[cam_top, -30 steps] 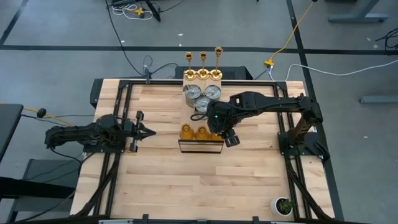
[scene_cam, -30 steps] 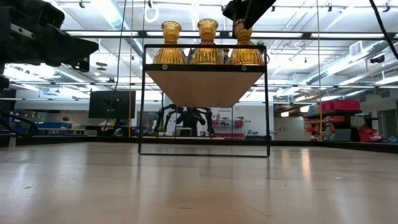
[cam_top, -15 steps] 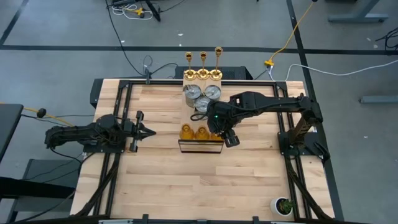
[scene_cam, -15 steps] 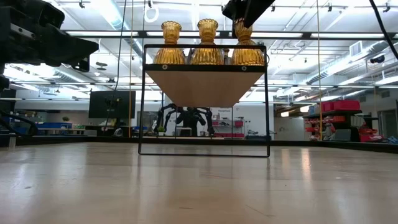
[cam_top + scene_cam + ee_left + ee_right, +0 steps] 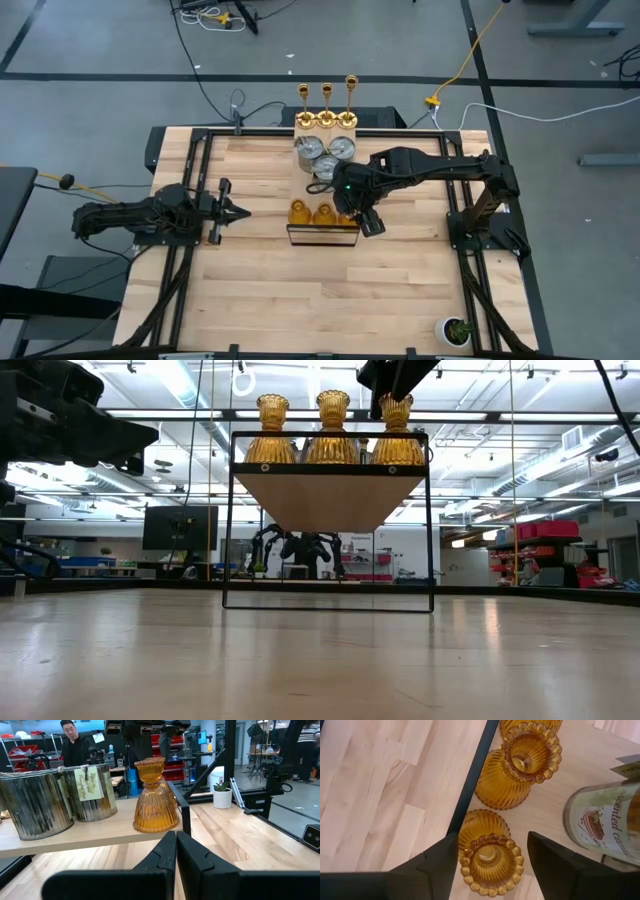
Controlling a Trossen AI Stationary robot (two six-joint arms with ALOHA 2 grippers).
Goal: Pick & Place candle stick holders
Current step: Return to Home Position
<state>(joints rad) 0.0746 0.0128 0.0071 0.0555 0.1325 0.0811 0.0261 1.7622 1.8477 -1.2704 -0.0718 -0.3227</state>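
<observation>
Over on the left of the table [image 5: 300, 290], the left gripper [image 5: 240, 211] is parked with its fingers pressed together on nothing. Mid-table, the shelf [image 5: 322, 241] is loaded: gold candlesticks [image 5: 326, 105] at the far end, silver cans [image 5: 322, 155] in the middle, and three amber holders [image 5: 323, 213] lined up along the near edge. The right gripper [image 5: 358, 218] is held around the top of the rightmost amber holder [image 5: 487, 855] — fingers spread wide, nothing gripped.

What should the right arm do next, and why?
Probably lift the right gripper straight up: its open fingers straddle the top of the end amber holder, standing on the shelf beside the other two, so swinging sideways could knock it. The left gripper waits, shut, left of the shelf.
</observation>
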